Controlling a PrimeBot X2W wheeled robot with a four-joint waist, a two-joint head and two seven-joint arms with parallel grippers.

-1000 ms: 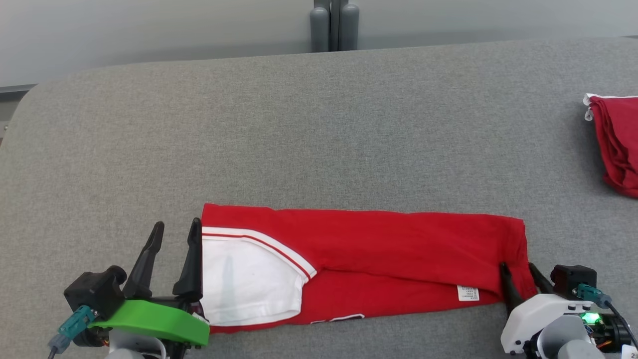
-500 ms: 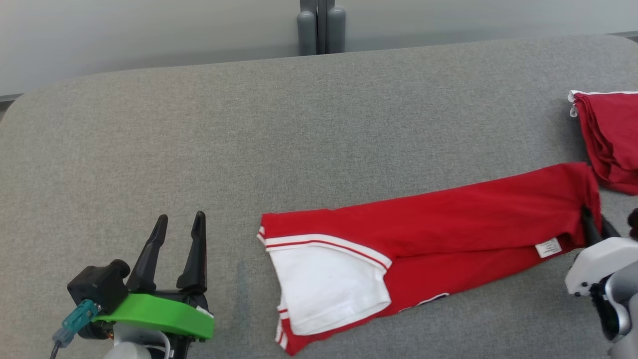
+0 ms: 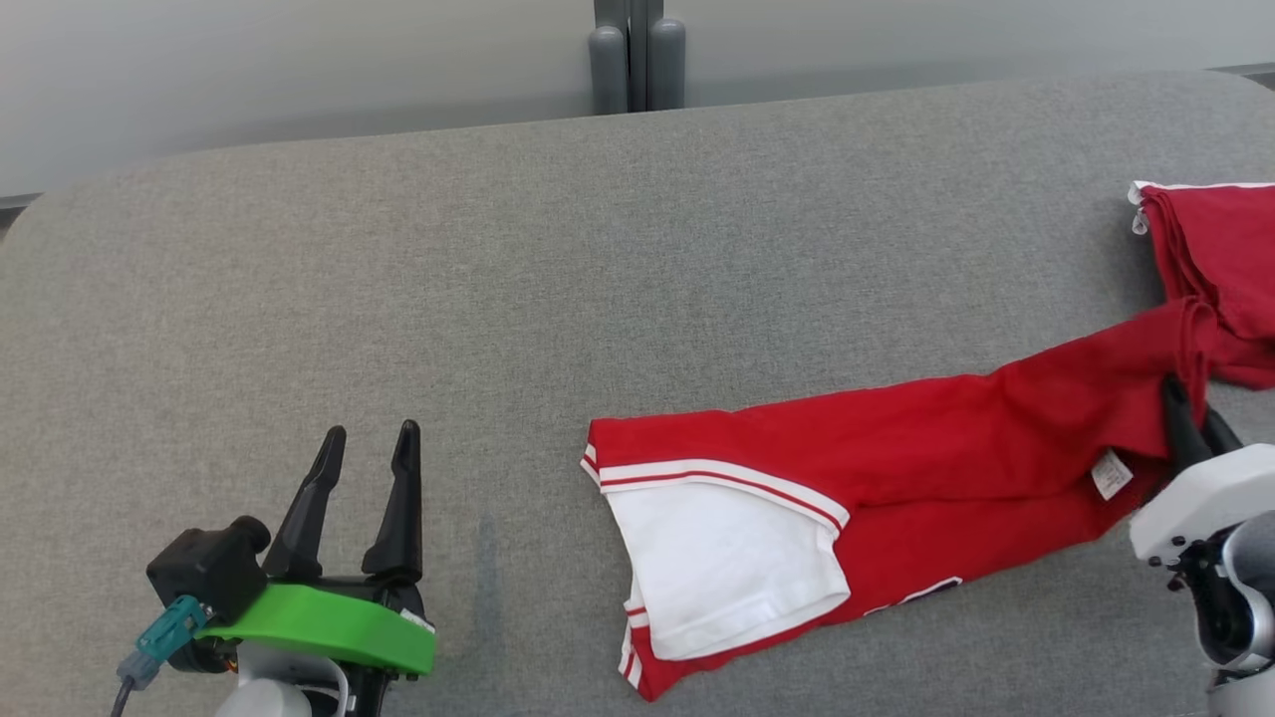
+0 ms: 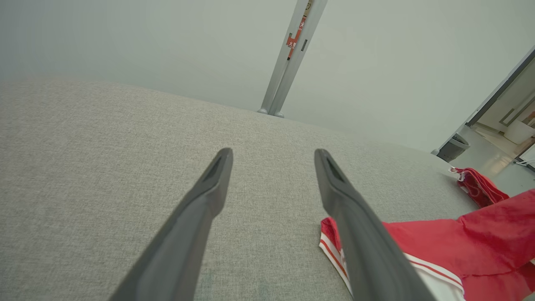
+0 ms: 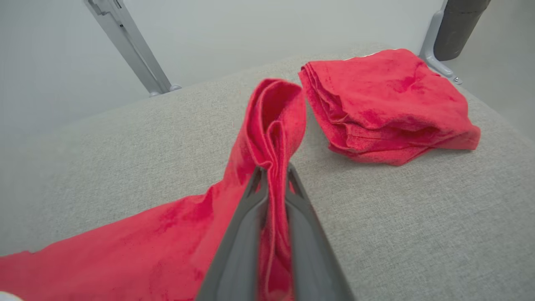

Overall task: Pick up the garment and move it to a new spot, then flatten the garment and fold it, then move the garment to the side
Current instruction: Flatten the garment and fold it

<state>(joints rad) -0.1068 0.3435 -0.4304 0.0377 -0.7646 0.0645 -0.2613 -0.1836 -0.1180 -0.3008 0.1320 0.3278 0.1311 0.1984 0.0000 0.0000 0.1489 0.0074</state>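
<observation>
Our right end effector clamps the garment at its right end — our left end effector stands released.

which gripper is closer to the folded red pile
Right. The right gripper, shut on the garment, sits near the pile; the left gripper is far across the table, open.

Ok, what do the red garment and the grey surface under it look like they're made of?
Red garment: likely soft cotton-type knit, matte, slightly fuzzy; it bunches limply where pinched. Grey surface: seemingly woven fabric covering, matte, finely speckled weave; what's underneath can't be told.
</observation>
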